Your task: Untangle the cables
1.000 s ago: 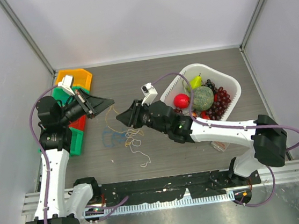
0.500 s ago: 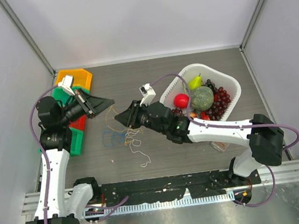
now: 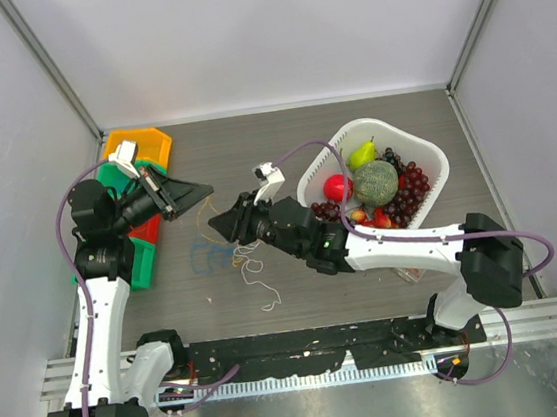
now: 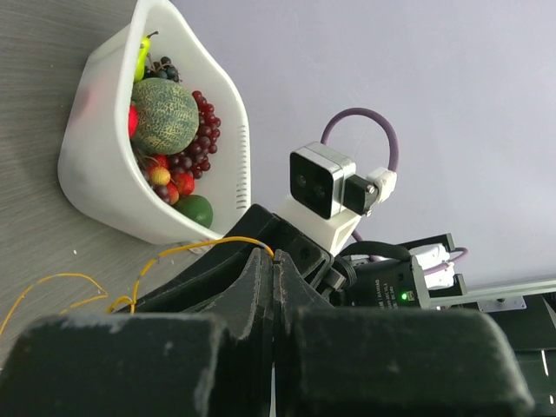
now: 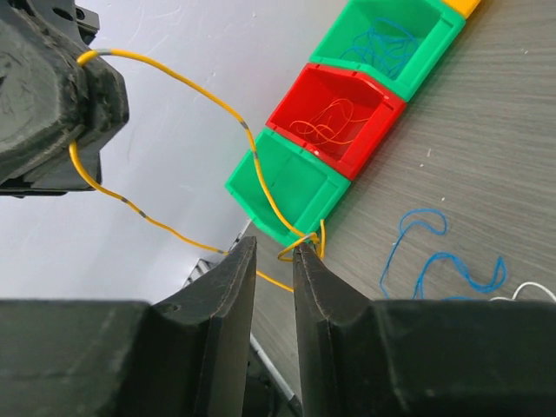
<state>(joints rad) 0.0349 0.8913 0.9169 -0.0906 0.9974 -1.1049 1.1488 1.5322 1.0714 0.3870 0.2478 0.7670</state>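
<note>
The cables lie as a small clump left of the table's centre: a blue cable (image 3: 204, 257) (image 5: 434, 261), a white cable (image 3: 259, 283) and an orange cable (image 3: 204, 213). My left gripper (image 3: 204, 189) (image 4: 274, 252) hangs above them, shut on the orange cable (image 4: 200, 248), which loops out from its tips. The right gripper (image 3: 216, 223) (image 5: 274, 246) stands just right of and below it, jaws open a narrow gap. A loop of the orange cable (image 5: 217, 104) hooks over the tip of its right finger (image 5: 306, 254); the cable runs between the jaws.
Small bins stand in a row at the far left: orange (image 3: 140, 142), green (image 3: 114, 177), red (image 3: 145, 232) (image 5: 339, 117), green (image 3: 142, 264) (image 5: 295, 191). The red bin holds orange wire and another green bin (image 5: 391, 43) holds blue wire. A white basket (image 3: 423, 152) (image 4: 104, 174) of fruit stands at the right.
My right gripper has slid a little to the left, toward the left gripper and the orange cable. The left arm has not moved.
</note>
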